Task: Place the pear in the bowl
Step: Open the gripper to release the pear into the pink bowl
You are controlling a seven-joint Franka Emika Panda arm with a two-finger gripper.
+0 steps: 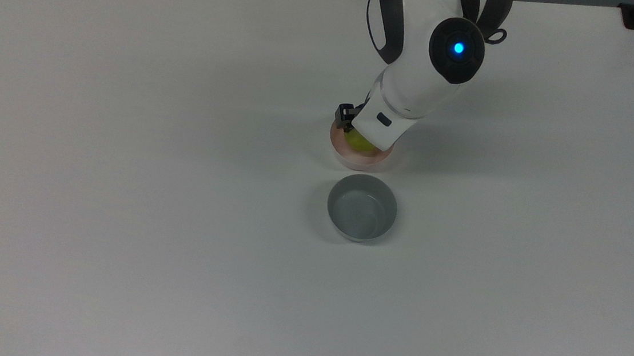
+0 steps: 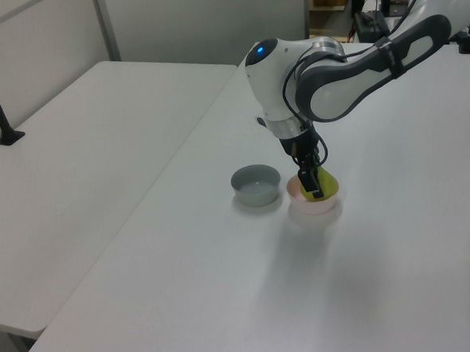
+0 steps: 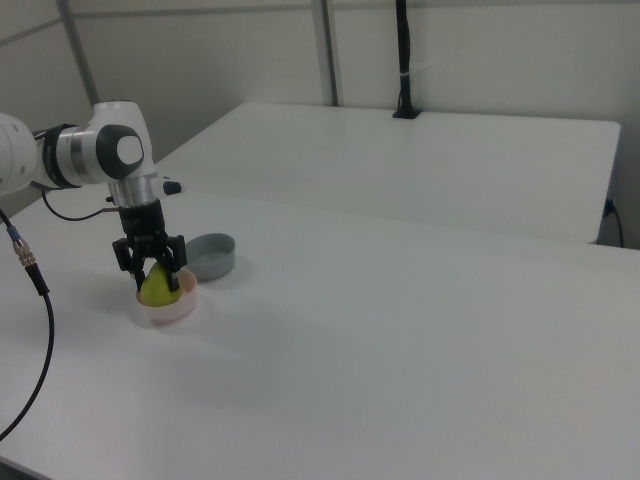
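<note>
White desk (image 1: 119, 212) carries everything, with a second pale table beside it in the left view and pale wall panels behind in the right view. On it, the pear (image 3: 155, 287) sits low inside the pink bowl (image 3: 168, 309), its yellow-green body rising a little above the rim in the right view; in the top view a sliver of it (image 1: 356, 141) shows at the bowl's (image 1: 361, 160) upper left, under the wrist. The pincer (image 3: 152, 271) straddles the pear, one dark finger on each side, and appears clenched on it, though whether the fruit already rests on the bowl's floor is hard to tell. In the left view the pincer (image 2: 313, 189) reaches down into the bowl (image 2: 315, 206) over the pear (image 2: 318, 185).

Just beside the pink bowl stands a grey bowl (image 1: 361, 207), apart from it: below it in the top view, on the left view's left (image 2: 255, 184), on the right view's right (image 3: 210, 256). The white arm (image 1: 425, 55) leans over the pink bowl, a blue light glowing on its joint.
</note>
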